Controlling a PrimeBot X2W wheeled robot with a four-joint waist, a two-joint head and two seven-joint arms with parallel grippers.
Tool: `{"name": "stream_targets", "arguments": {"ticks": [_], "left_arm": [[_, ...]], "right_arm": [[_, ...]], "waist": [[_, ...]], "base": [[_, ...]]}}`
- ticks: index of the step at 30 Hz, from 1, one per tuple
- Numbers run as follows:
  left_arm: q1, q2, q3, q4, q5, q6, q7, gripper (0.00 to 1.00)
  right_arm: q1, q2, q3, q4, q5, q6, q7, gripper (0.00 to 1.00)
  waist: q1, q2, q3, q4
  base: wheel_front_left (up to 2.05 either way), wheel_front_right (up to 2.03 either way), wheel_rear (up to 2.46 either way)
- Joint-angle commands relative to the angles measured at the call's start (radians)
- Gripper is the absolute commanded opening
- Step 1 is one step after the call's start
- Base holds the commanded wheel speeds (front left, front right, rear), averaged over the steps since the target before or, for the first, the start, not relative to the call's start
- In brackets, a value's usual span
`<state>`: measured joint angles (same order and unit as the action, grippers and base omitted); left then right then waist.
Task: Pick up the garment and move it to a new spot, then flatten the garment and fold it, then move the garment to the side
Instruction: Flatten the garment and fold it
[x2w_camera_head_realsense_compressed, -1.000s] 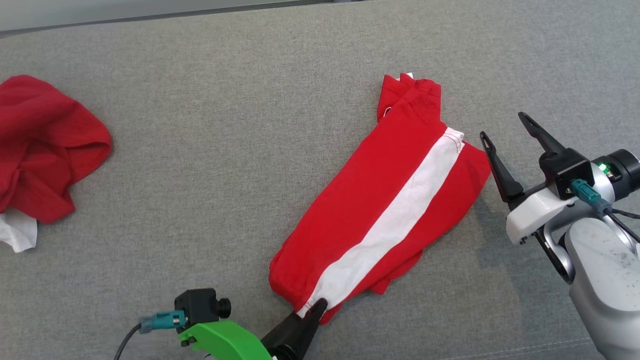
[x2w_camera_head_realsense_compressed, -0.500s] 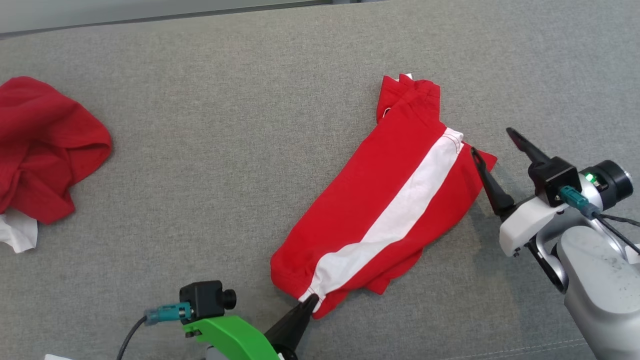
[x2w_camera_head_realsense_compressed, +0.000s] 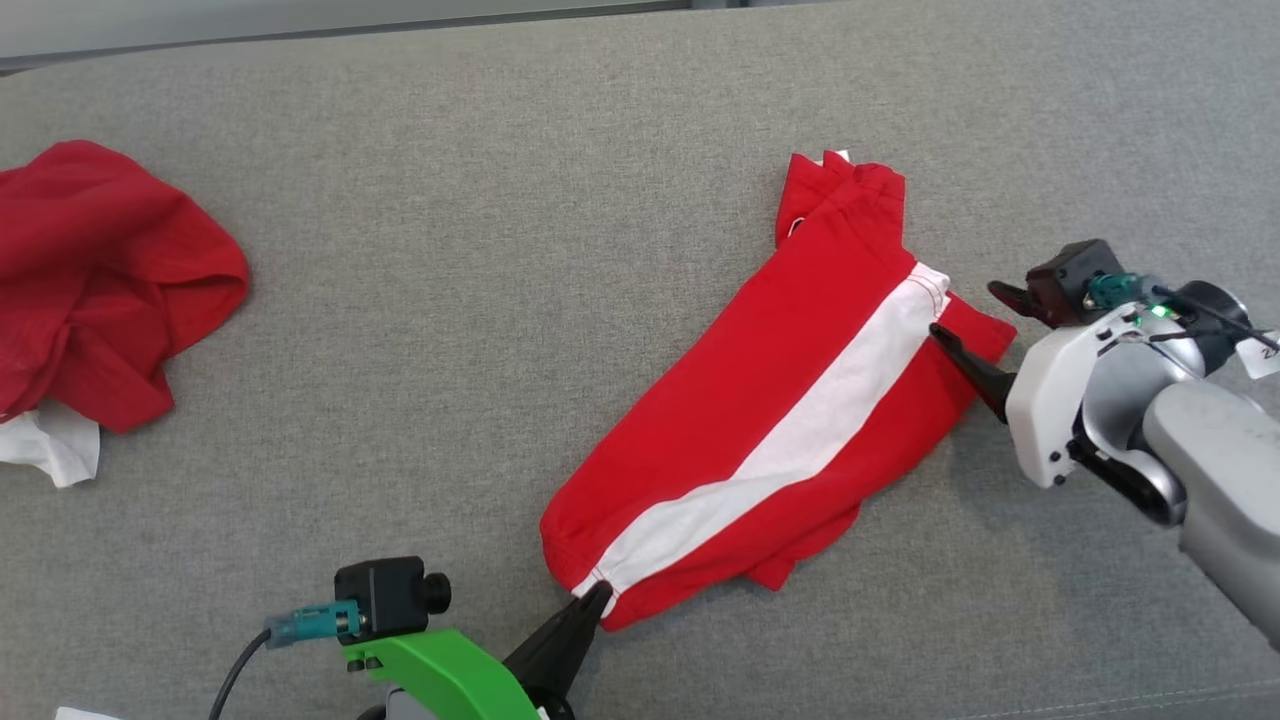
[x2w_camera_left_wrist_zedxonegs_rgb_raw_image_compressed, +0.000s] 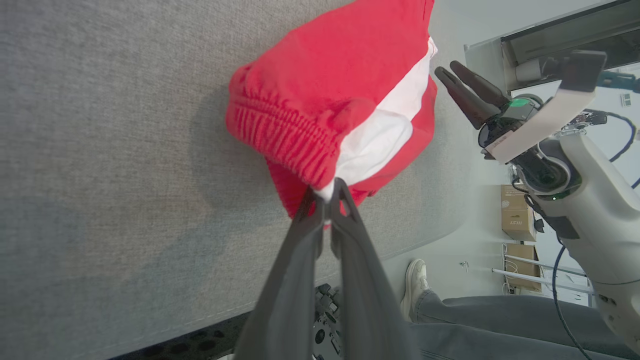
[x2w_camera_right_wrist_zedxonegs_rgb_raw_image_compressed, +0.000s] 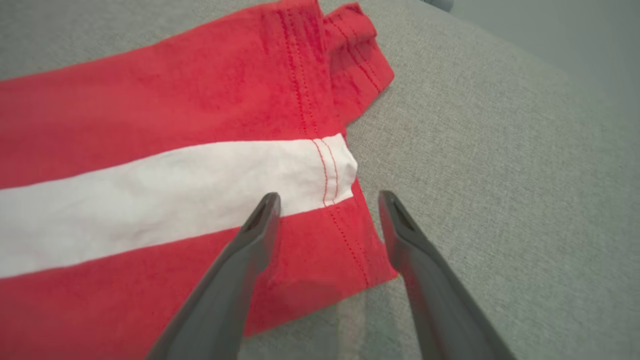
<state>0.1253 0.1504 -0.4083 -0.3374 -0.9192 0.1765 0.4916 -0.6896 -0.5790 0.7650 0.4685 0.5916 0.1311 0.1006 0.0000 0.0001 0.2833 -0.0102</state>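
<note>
Firstly, grey upholstered surface (x2w_camera_head_realsense_compressed: 450, 300), spanning the scene. Garment (x2w_camera_head_realsense_compressed: 760, 420), red with a white stripe, lying diagonally right of centre, from near edge toward far right. Red cloth (x2w_camera_head_realsense_compressed: 100, 270), crumpled, at left. Right gripper (x2w_camera_head_realsense_compressed: 964, 312), jaws released, straddling the garment's right hem corner. Left gripper (x2w_camera_left_wrist_zedxonegs_rgb_raw_image_compressed: 327, 195), clenched, pinching the garment's near elastic edge.

On the grey cushion (x2w_camera_head_realsense_compressed: 450, 200) I count two red garments: one garment with a white stripe (x2w_camera_head_realsense_compressed: 800, 420) right of the middle, and one crumpled garment (x2w_camera_head_realsense_compressed: 100, 280) at the left edge. One small white cloth (x2w_camera_head_realsense_compressed: 50, 455) is at that same edge. There are two grippers, the left gripper (x2w_camera_head_realsense_compressed: 592, 598) and the right gripper (x2w_camera_head_realsense_compressed: 965, 311). Beyond the cushion I count one shoe (x2w_camera_left_wrist_zedxonegs_rgb_raw_image_compressed: 415, 285) and two cardboard boxes (x2w_camera_left_wrist_zedxonegs_rgb_raw_image_compressed: 517, 222).
</note>
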Motion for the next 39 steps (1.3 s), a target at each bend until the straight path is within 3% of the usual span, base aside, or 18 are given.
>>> {"name": "stream_targets", "arguments": {"ticks": [1,4,5,8,13,26,31,33,38,39], "left_arm": [[0.001,0.002,0.005,0.002,0.001,0.001,-0.007,0.0],[0.0,0.0,0.005,0.002,-0.002,-0.003,-0.01,0.0],[-0.002,0.0,0.004,0.003,-0.003,-0.006,-0.008,0.0],[-0.012,-0.003,0.005,0.005,-0.006,-0.01,-0.011,0.0],[-0.023,-0.005,0.001,0.011,-0.006,-0.015,-0.013,0.0],[-0.038,-0.006,-0.002,0.016,-0.005,-0.025,-0.018,0.0],[-0.036,-0.011,-0.003,0.022,-0.009,-0.025,-0.025,0.0],[-0.035,-0.012,-0.003,0.024,-0.008,-0.024,-0.026,0.0],[-0.031,-0.012,-0.001,0.025,-0.01,-0.019,-0.026,0.0],[-0.03,-0.011,-0.001,0.025,-0.01,-0.018,-0.026,0.0]], "right_arm": [[-0.026,-0.033,0.022,-0.02,0.04,0.0,0.034,1.0],[-0.043,-0.062,0.043,-0.039,0.073,0.0,0.058,1.0],[-0.052,-0.077,0.055,-0.046,0.08,0.0,0.066,0.91],[-0.079,-0.095,0.087,-0.063,0.102,0.0,0.082,0.92],[-0.111,-0.098,0.133,-0.049,0.13,0.0,0.102,0.76],[-0.17,-0.091,0.206,0.028,0.158,0.0,0.062,0.78],[-0.179,-0.08,0.239,0.039,0.175,0.0,0.047,0.64],[-0.18,-0.079,0.252,0.046,0.18,0.0,0.043,0.48],[-0.186,-0.081,0.283,0.065,0.2,0.0,0.027,0.36],[-0.19,-0.081,0.287,0.068,0.203,0.0,0.024,0.39]], "waist": [[0.0,-0.0001,0.004,0.007],[0.0,-0.0001,0.008,0.013],[0.0,-0.0001,0.01,0.016],[0.0,-0.0001,0.018,0.022],[0.0,-0.0001,0.027,0.031],[0.0,-0.0001,0.056,0.056],[0.0,-0.0001,0.054,0.058],[0.0,-0.0001,0.052,0.058],[0.0,-0.0001,0.047,0.058],[0.0,-0.0001,0.047,0.058]], "base": [[0.0,0.0,0.0],[0.0,0.0,0.0],[0.0,0.0,0.0],[0.0,0.0,0.0],[0.0,0.0,0.0],[0.0,0.0,0.0],[0.0,0.0,0.0],[0.0,0.0,0.0],[0.0,0.0,0.0],[0.0,0.0,0.0]]}}
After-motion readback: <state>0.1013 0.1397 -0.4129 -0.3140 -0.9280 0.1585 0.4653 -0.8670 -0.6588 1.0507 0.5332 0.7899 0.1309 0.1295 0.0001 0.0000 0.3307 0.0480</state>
